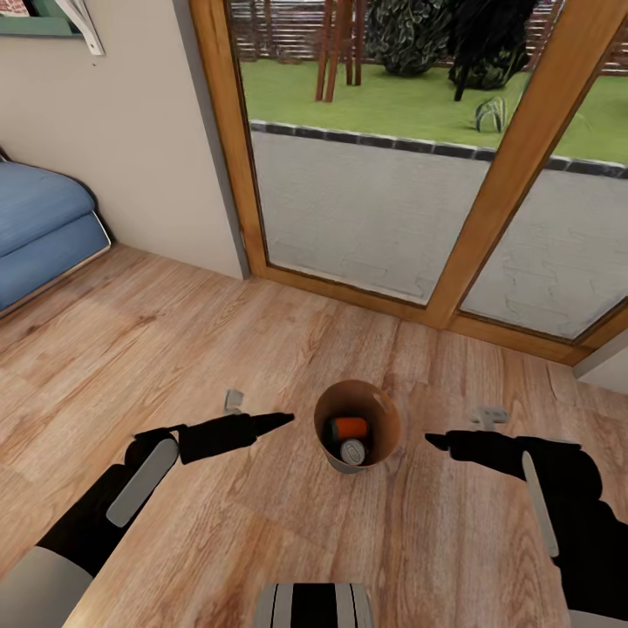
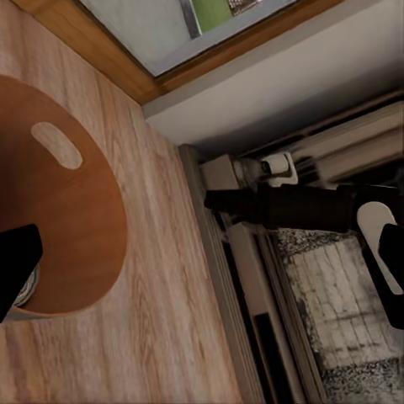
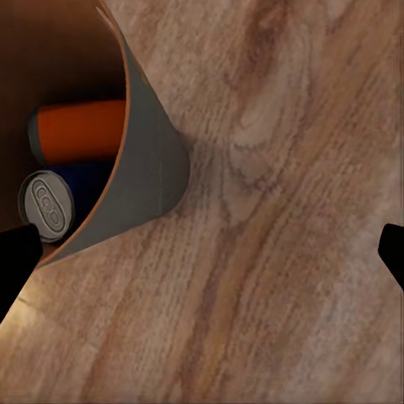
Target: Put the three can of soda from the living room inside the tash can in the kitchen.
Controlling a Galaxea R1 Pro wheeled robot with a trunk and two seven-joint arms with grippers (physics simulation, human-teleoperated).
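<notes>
The tash can (image 1: 324, 403), a small round brown bin, stands on the plank floor between my two grippers. Inside it lie an orange can of soda (image 1: 351, 426) and a dark blue one with a grey top (image 1: 352, 451); whatever is under them is hidden. My left gripper (image 1: 283, 420) hovers just left of the rim, open and empty, one fingertip (image 2: 15, 269) beside the bin wall (image 2: 71, 219). On the other side my right gripper (image 1: 433, 441) is open and empty. Its view looks past the bin wall (image 3: 147, 181) at the orange can (image 3: 80, 130) and the grey top (image 3: 46, 206).
Wood-framed glass doors (image 1: 488, 218) rise just behind the bin, with a patio and lawn outside. A blue sofa (image 1: 39, 227) sits at the far left against a beige wall (image 1: 131, 131). Open plank floor (image 1: 174, 349) lies all around the bin. My own base (image 1: 314, 606) shows at the bottom edge.
</notes>
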